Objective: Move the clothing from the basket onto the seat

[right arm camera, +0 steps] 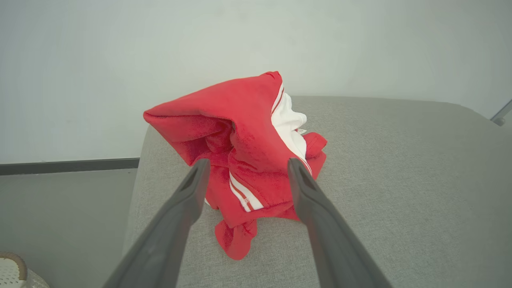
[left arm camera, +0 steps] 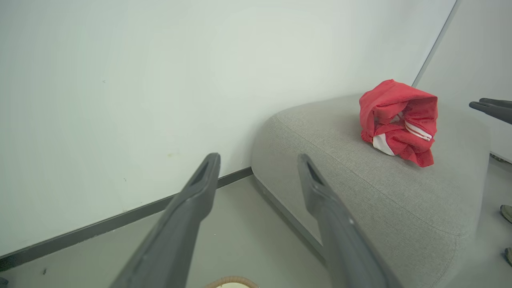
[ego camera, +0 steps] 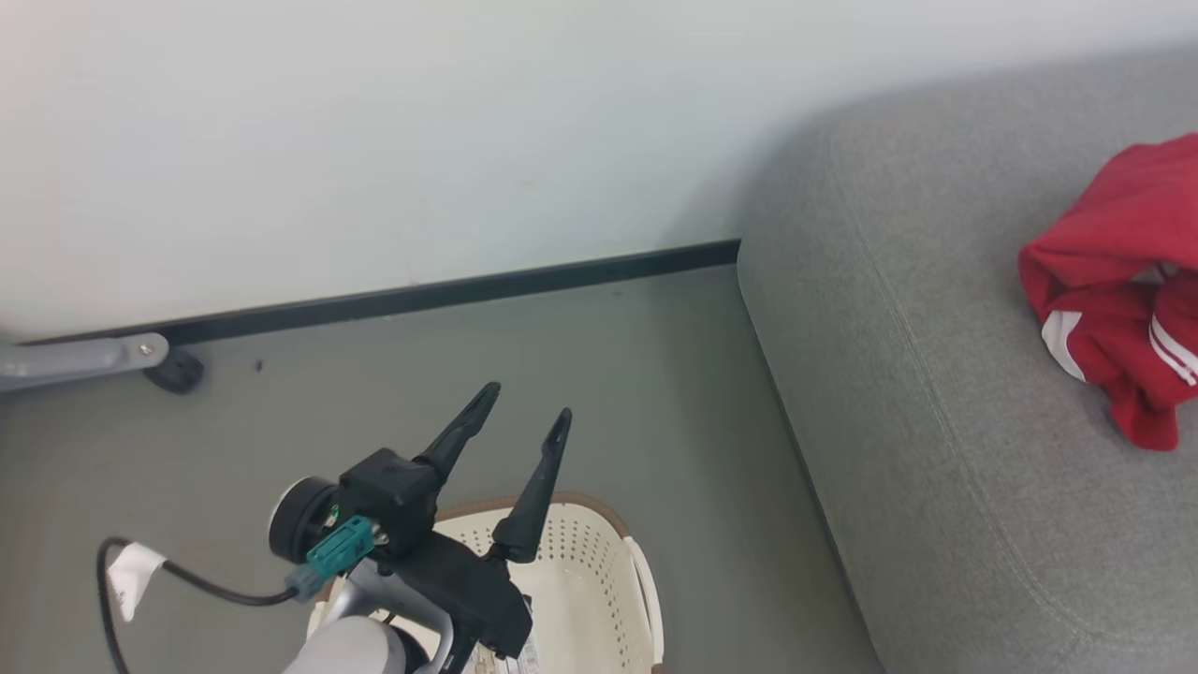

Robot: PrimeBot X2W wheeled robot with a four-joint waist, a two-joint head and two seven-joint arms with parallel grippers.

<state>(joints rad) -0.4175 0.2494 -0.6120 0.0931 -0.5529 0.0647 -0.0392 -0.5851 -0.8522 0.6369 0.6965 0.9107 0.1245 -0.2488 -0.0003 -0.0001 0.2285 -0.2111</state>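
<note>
The clothing [ego camera: 1114, 281], a crumpled red garment with white stripes, lies on the grey seat [ego camera: 936, 393] at the right. In the right wrist view my right gripper [right arm camera: 249, 164] is open, its fingers either side of the clothing [right arm camera: 244, 148] on the seat [right arm camera: 400, 180]. The left wrist view shows the right gripper's fingertips [left arm camera: 494, 111] a little apart from the clothing [left arm camera: 396, 120], nothing held. My left gripper [ego camera: 528, 402] hangs open and empty above the cream basket [ego camera: 599, 571] on the floor. What lies inside the basket is largely hidden by the arm.
A white wall with a dark baseboard [ego camera: 449, 290] runs behind the grey floor. A grey leg with a black caster [ego camera: 173, 370] stands at the far left. A black cable with a white tag [ego camera: 131, 571] hangs by my left wrist.
</note>
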